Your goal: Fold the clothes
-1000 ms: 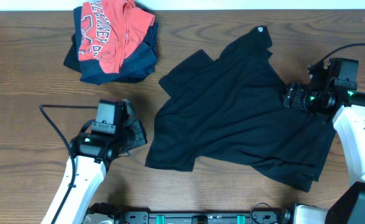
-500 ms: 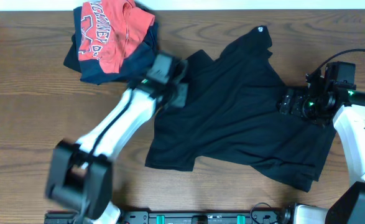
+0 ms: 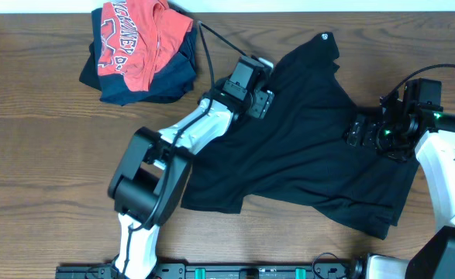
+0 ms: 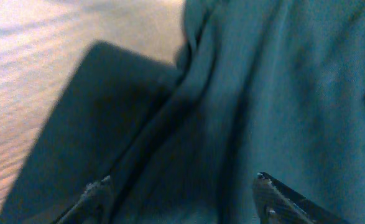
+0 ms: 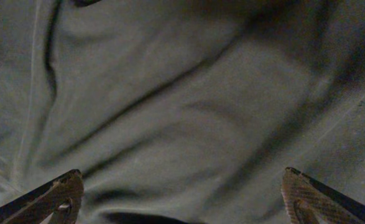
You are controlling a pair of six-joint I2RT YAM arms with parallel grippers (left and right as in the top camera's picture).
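The black T-shirt (image 3: 305,155), spread wrinkled over the centre and right of the overhead frame, is judged soft, light and limp, best pinched at a hem or sleeve edge, while the left gripper (image 3: 260,103) and the right gripper (image 3: 356,130) are both seen spread over it.

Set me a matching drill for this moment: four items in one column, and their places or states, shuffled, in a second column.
Items
1. black T-shirt
2. red shirt
3. left gripper
4. right gripper

Places or states
A. open, above the T-shirt's side farthest from the red shirt
B. lying on the dark navy garment
C. spread out, wrinkled, on the table
D. open, above the T-shirt's side nearest the red shirt

Pairs: 1-C, 2-B, 3-D, 4-A
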